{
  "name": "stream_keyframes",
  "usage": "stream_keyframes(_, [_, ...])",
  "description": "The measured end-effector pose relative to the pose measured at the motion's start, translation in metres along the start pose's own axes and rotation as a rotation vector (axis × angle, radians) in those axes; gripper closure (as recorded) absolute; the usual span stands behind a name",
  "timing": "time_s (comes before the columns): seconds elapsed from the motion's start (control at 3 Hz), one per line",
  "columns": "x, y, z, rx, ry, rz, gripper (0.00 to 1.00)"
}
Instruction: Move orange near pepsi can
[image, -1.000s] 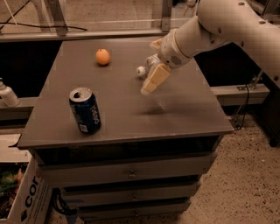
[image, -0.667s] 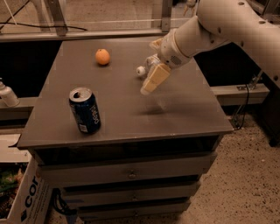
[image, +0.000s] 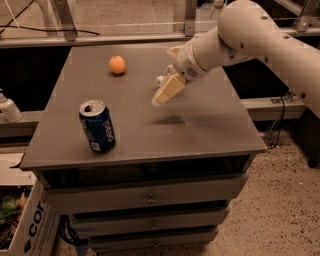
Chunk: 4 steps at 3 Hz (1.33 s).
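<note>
Orange (image: 117, 64): rests alone on the grey desk (image: 210, 125), well to the left of the pincer (image: 165, 92) and somewhat farther back; the two are clearly apart.
Pepsi can (image: 97, 126): stands upright, open top showing, left of the pincer and nearer the front edge, well apart from it.
Pincer: hangs over the middle of the desk, angled down and leftward; spread wide open.
Arm (image: 240, 35): white, rising up and to the right from the pincer.
Drawers (image: 150, 197): stacked below the pincer, under the desk top.
</note>
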<state>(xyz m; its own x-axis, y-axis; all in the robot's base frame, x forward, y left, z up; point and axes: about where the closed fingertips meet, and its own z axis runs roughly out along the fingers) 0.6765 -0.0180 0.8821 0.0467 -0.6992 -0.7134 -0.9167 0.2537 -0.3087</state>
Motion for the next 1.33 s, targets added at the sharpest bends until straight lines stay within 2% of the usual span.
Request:
stream_keyframes(0.67, [-0.017, -0.047, 0.050, 0.070, -0.062, 0.050, 0.00])
stream_keyframes(1.33, [-0.030, -0.081, 0.101, 0.074, -0.093, 0.126, 0.00])
